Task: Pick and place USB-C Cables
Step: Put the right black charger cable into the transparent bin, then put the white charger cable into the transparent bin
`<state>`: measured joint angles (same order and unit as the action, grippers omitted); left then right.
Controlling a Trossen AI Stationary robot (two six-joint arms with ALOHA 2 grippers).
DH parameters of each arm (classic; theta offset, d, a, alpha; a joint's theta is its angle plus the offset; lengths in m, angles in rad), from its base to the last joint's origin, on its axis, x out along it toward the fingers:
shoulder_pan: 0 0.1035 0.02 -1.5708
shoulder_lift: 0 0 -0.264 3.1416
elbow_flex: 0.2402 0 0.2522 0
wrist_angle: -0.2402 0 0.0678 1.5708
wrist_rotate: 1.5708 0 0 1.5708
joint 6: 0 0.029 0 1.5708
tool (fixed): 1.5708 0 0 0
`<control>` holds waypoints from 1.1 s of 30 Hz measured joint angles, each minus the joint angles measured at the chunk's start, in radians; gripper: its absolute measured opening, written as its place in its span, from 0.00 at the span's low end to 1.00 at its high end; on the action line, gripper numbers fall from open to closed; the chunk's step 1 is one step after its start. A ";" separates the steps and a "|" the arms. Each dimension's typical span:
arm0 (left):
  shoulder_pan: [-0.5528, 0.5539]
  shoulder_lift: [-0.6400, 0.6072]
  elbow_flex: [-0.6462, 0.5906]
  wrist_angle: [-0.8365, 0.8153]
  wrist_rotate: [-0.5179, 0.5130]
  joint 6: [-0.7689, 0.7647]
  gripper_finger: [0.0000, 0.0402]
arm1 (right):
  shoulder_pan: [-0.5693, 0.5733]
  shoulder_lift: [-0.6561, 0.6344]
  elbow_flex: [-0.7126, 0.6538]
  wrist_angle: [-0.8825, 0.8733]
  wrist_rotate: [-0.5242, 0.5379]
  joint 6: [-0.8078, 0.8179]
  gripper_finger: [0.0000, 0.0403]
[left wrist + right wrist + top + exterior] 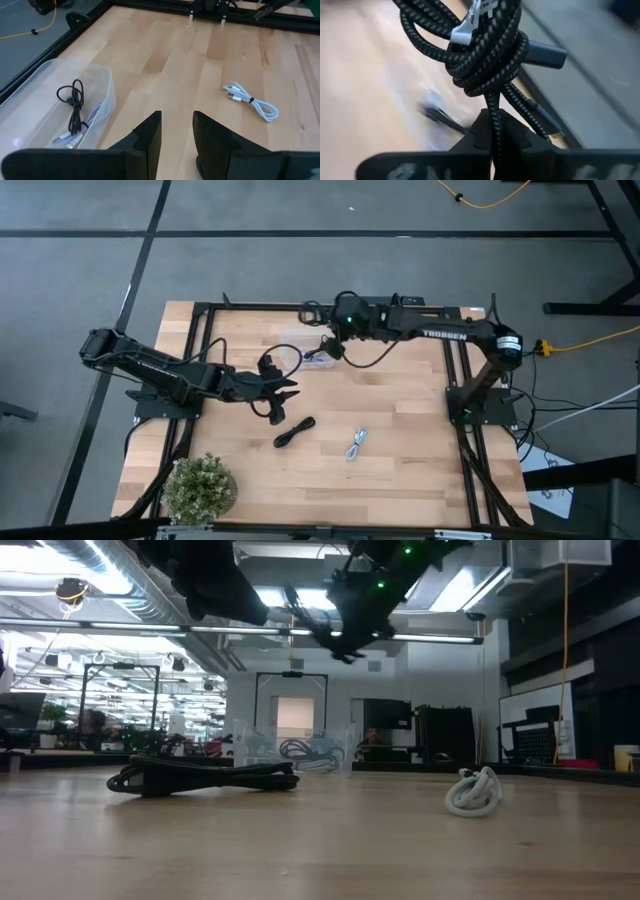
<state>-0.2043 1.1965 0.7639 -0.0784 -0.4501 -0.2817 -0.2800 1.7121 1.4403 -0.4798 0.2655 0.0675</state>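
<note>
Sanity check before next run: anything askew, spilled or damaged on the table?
Nothing stands out. The right gripper holds a black braided cable. A black cable and a white cable lie loose on the wooden table, apart. The clear bin sits upright with cables inside. The left gripper is open and empty.

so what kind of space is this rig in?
Likely an open lab or workshop: exposed ceiling ducts, metal racks behind the wood table, grey floor with a trailing yellow cord.
</note>
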 joint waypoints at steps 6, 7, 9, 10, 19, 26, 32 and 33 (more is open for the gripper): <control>0.000 0.000 -0.001 -0.031 0.000 -0.005 0.26 | -0.050 0.050 -0.001 0.073 -0.209 -0.040 0.03; 0.000 0.000 -0.001 -0.035 -0.001 -0.005 0.26 | -0.052 0.066 -0.001 0.070 -0.223 -0.046 0.03; 0.000 0.000 -0.001 -0.037 -0.002 -0.005 0.26 | -0.052 0.104 -0.002 0.062 -0.246 -0.050 0.03; 0.000 0.000 -0.001 -0.037 -0.003 -0.005 0.26 | -0.052 0.126 -0.001 0.066 -0.254 -0.050 0.03; 0.000 0.000 -0.001 -0.037 -0.004 -0.007 0.26 | -0.052 0.269 0.066 0.069 -0.310 -0.047 0.07; 0.000 0.000 -0.001 -0.040 -0.004 -0.007 0.26 | -0.057 0.275 0.124 0.042 -0.313 -0.048 0.29; 0.000 0.000 -0.001 -0.042 -0.004 -0.007 0.26 | -0.058 0.275 0.205 -0.198 -0.313 -0.044 0.37; 0.000 0.000 -0.001 -0.042 -0.004 -0.007 0.26 | -0.058 0.275 0.226 -0.262 -0.313 -0.027 0.38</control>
<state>-0.2043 1.1965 0.7631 -0.1204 -0.4541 -0.2890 -0.3378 1.9873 1.6663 -0.7418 -0.0471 0.0406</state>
